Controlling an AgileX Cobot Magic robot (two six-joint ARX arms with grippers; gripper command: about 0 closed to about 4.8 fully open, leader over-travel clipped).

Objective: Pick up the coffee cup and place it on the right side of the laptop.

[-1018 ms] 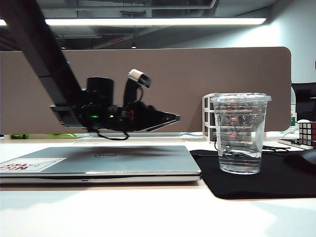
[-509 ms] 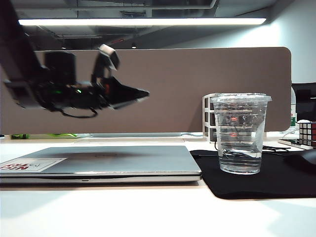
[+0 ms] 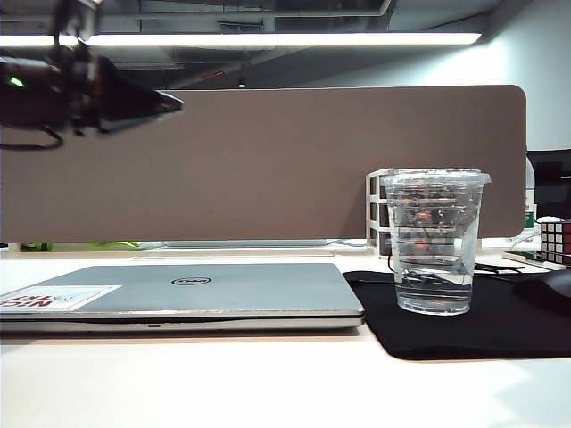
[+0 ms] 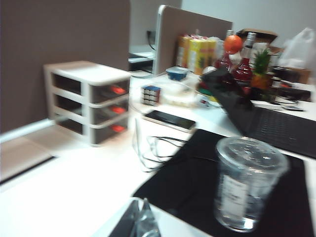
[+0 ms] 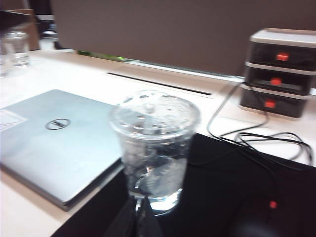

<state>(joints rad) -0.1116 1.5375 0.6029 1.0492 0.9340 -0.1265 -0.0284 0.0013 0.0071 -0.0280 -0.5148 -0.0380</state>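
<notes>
Two grippers are in play, and neither is holding anything. The left gripper (image 3: 174,104) is hanging high at ten o'clock in the exterior view, well apart from the table, its jaws pressed together to a point. The right gripper (image 5: 140,213) is showing only as closed dark tips in its own wrist view, just in front of the cup's base; it is not appearing in the exterior view.

The clear tapered plastic coffee cup with a flat clear lid (image 3: 434,241) is standing upright on the black mouse mat (image 3: 464,325), at three o'clock from the wide slim closed silver laptop with a round Dell logo (image 3: 192,294), so the placement looks done.

The risks, as a judgement: the cup looks light and tall, so any brush from an arm could be tipping it, possibly spilling toward the laptop edge just beside it. Loose black cables (image 4: 160,148) are trailing on the mat near the cup and could be snagging a finger.

Behind the cup, at twelve o'clock, a small white three-drawer organizer with red handles (image 4: 89,101) is standing. A colourful puzzle cube (image 3: 555,241) is sitting at three o'clock, well beyond.
</notes>
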